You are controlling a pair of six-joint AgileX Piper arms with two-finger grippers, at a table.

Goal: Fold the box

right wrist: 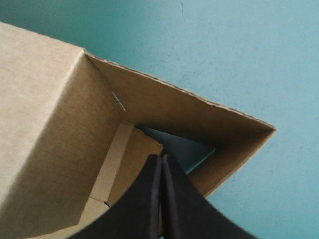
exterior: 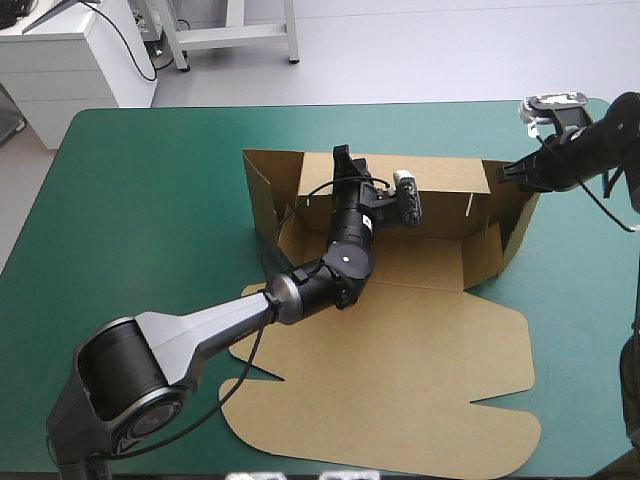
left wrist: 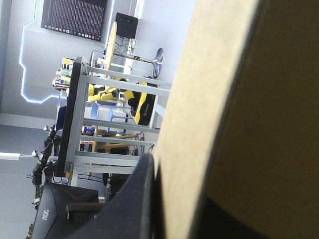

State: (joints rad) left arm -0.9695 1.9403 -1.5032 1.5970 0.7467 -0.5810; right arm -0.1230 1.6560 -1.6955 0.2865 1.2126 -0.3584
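The brown box lies mid-table with its back wall and two side walls raised and its lid flat toward the near edge. My left gripper reaches in from the front and sits at the top edge of the back wall, left of its middle. In the left wrist view the board stands between the black fingers, so the gripper is shut on it. My right gripper is at the back right corner. Its fingers meet in a point above the inside of that corner, holding nothing.
Teal-green cover shows left of the box and beyond it up to the far edge. The lid's front flaps reach close to the table's near edge. The right side wall leans outward.
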